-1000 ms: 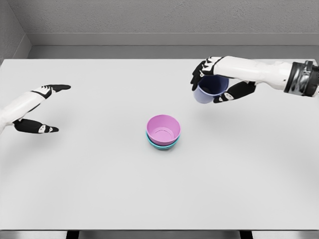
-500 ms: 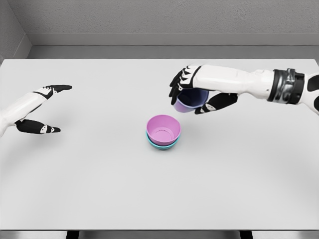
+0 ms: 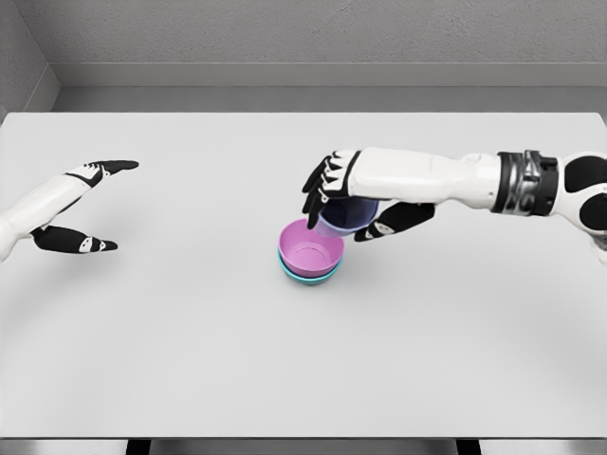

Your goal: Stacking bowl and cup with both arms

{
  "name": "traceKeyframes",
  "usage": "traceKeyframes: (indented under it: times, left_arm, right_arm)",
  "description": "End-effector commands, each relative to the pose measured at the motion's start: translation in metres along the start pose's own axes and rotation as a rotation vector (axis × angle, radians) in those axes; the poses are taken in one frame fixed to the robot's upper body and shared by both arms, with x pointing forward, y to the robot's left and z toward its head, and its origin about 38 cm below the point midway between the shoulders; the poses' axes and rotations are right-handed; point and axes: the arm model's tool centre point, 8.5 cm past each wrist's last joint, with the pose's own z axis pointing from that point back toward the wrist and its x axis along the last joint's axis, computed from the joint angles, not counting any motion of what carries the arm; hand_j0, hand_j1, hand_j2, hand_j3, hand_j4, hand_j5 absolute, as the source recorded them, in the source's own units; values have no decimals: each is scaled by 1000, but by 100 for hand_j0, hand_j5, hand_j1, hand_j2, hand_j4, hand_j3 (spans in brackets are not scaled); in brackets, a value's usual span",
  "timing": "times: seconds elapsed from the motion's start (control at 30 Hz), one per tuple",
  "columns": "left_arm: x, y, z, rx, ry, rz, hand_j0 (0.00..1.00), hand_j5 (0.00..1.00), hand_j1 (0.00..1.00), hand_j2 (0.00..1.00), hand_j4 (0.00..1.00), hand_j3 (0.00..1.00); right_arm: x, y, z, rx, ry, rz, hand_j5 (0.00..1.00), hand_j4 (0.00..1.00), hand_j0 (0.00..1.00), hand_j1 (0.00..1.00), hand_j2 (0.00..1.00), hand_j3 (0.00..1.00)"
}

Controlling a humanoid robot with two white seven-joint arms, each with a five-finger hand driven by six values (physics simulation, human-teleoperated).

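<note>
A pink bowl (image 3: pixel 309 248) sits nested in a teal bowl (image 3: pixel 305 276) near the middle of the white table (image 3: pixel 190 332). My right hand (image 3: pixel 346 204) reaches in from the right and is shut on a blue-violet cup (image 3: pixel 347 216), held tilted just above the pink bowl's far right rim. Black fingers wrap the cup's top and far side, with the thumb under it. My left hand (image 3: pixel 83 204) hovers over the table at the far left, open, holding nothing.
A grey wall runs behind the table's far edge. The table's front edge lies near the bottom of the view.
My right hand has carried the cup leftward and down, from the right of the table to just over the pink bowl. The left hand has stayed put.
</note>
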Motion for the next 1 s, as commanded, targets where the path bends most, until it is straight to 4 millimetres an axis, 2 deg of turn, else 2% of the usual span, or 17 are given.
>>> traceKeyframes:
  times: [0.0, 0.23, 0.8, 0.97]
  left_arm:
    - [0, 0, 0, 4, -1, 8, 100, 100, 100, 100, 100, 100]
    - [0, 0, 0, 4, -1, 8, 100, 100, 100, 100, 100, 100]
    - [0, 0, 0, 4, -1, 8, 100, 100, 100, 100, 100, 100]
    - [0, 0, 0, 4, -1, 9, 100, 100, 100, 100, 100, 100]
  right_arm:
    - [1, 2, -2, 3, -9, -9, 58, 58, 58, 58, 58, 58]
    - [5, 10, -15, 20, -36, -13, 58, 58, 58, 58, 58, 58]
    - [5, 24, -31, 44, -53, -19, 60, 60, 60, 60, 60, 60]
    - [-1, 29, -37, 52, -43, -30, 60, 60, 60, 60, 60, 60]
